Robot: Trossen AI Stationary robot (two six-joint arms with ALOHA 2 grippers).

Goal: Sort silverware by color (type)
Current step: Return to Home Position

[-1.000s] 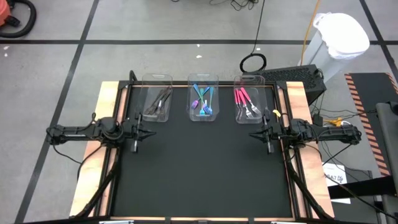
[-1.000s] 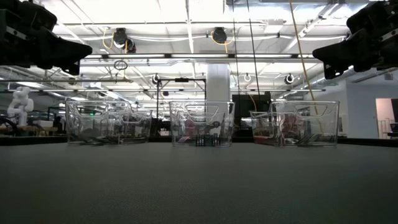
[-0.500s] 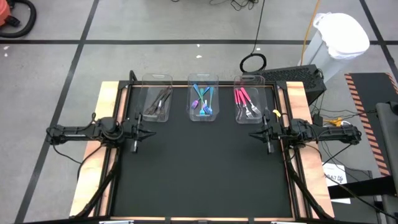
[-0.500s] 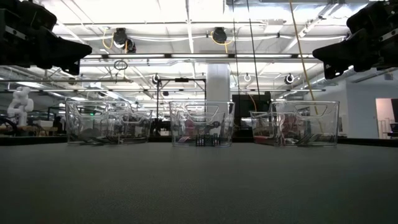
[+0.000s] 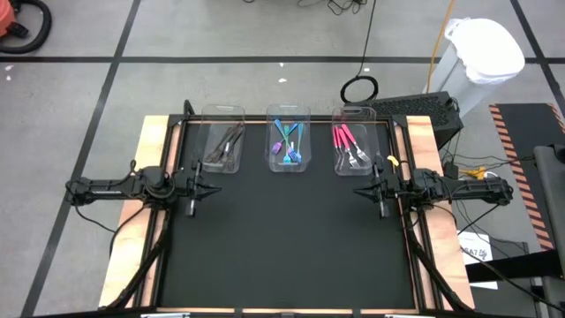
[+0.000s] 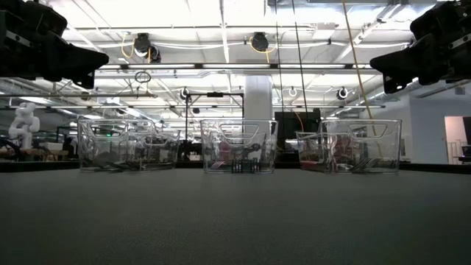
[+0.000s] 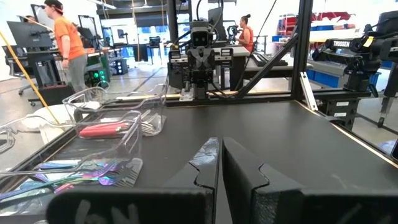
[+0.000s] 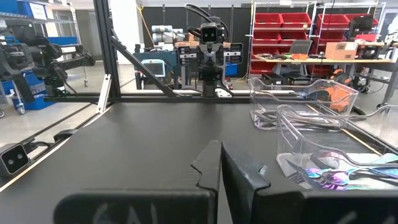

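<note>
- At the left edge of the black bench (image 5: 282, 247), left pincer (image 5: 201, 187) narrowed until fingers touch, empty.
- At the right edge, right pincer (image 5: 364, 190) likewise closed on nothing.
- Sorted along the far edge: dark grey forks (image 5: 225, 146) inside the left clear plastic bin (image 5: 222, 109), blue-handled forks (image 5: 288, 141) inside the middle bin (image 5: 288, 109), pink-handled forks with silver tines (image 5: 347, 146) inside the right bin (image 5: 353, 110).

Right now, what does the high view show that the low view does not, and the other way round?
Only the high view: the colours sorted, dark forks in the left bin, blue forks in the middle bin, pink forks in the right bin; the left arm and right arm whole, beside the table. Only the low view: the room behind, with ceiling lamps. Both: the three bins in a row on the black table.
</note>
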